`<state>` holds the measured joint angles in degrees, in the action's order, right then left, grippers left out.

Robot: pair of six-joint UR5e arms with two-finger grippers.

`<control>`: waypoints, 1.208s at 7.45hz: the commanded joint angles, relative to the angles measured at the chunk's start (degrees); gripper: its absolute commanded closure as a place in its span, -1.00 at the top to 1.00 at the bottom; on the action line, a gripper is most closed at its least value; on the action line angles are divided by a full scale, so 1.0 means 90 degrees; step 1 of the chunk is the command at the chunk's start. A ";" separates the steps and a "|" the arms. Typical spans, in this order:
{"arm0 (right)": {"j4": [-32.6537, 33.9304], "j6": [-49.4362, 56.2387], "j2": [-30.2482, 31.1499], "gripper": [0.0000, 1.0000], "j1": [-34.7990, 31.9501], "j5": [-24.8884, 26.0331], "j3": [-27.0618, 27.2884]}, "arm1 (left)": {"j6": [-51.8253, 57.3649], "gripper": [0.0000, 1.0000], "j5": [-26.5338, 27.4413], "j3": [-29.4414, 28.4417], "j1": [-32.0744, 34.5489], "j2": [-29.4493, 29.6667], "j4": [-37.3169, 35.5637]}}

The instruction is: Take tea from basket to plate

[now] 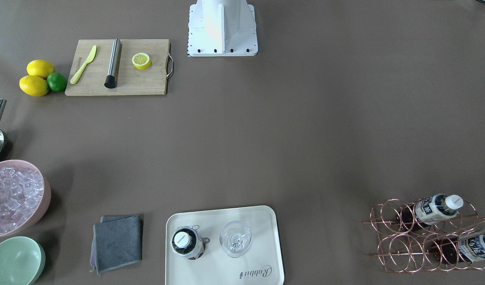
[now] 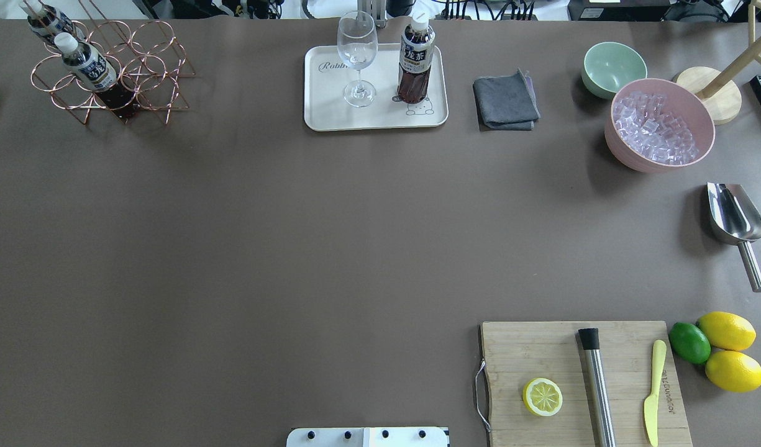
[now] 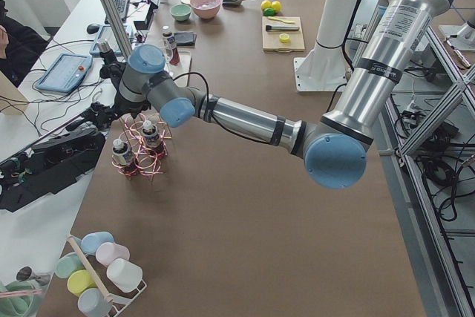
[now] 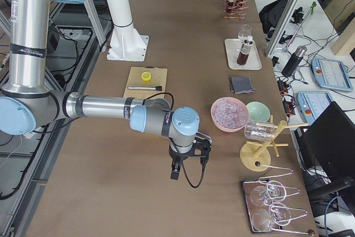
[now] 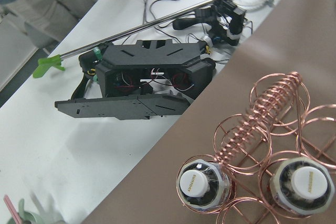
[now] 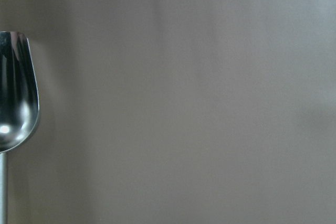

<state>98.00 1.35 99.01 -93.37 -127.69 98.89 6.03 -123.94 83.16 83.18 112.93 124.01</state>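
Note:
One tea bottle stands upright on the cream plate, also in the overhead view. Two more tea bottles sit in the copper wire basket at the table's far left corner. The left wrist view looks down on their white caps and the coiled handle. My left gripper hovers above the basket; I cannot tell if it is open. My right gripper hangs over bare table near the scoop; I cannot tell its state.
A stemmed glass stands on the plate beside the bottle. A grey cloth, a pink bowl of ice, a green bowl and a metal scoop lie to the right. A cutting board holds a lemon half, rod and knife.

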 commanded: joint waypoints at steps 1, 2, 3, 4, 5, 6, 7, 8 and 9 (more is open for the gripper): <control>-0.0019 -0.0003 0.0170 1.00 -0.0026 -0.0031 -0.0050 | -0.2642 0.96 -0.0046 -0.0040 0.0152 -0.0790 0.0696; -0.0039 -0.0003 0.0123 1.00 -0.0026 -0.0002 -0.0022 | -0.2613 0.95 -0.0124 -0.0040 0.0201 -0.0829 0.0142; -0.0010 -0.0003 0.0142 1.00 -0.0036 -0.0069 0.0037 | -0.2362 0.95 -0.0773 -0.0050 0.0376 -0.0839 -0.0453; -0.0019 -0.0003 0.0142 1.00 -0.0036 -0.0109 0.0057 | -0.2301 0.95 -0.1688 -0.0127 0.0687 -0.0849 -0.1339; -0.0010 -0.0003 0.0171 1.00 -0.0036 -0.0312 0.0144 | -0.2291 0.96 -0.2606 -0.0186 0.1135 -0.0926 -0.2198; -0.0010 0.0055 0.0171 1.00 -0.0056 -0.0363 0.0174 | -0.2281 0.96 -0.2924 -0.0139 0.1448 -0.1449 -0.2284; -0.0019 0.0065 0.0181 1.00 -0.0056 -0.0557 0.0251 | -0.1933 0.96 -0.2715 -0.0177 0.1500 -0.1551 -0.2314; -0.0048 0.0094 0.0181 1.00 -0.0056 -0.0568 0.0252 | -0.1369 0.96 -0.2307 -0.0254 0.1491 -0.1852 -0.2411; -0.0058 0.0094 0.0181 1.00 -0.0056 -0.0549 0.0233 | -0.1083 0.96 -0.1877 -0.0188 0.1471 -0.1894 -0.3050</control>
<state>97.70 2.02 100.60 -93.85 -132.33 100.98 -9.11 -146.09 81.27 96.23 98.01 102.72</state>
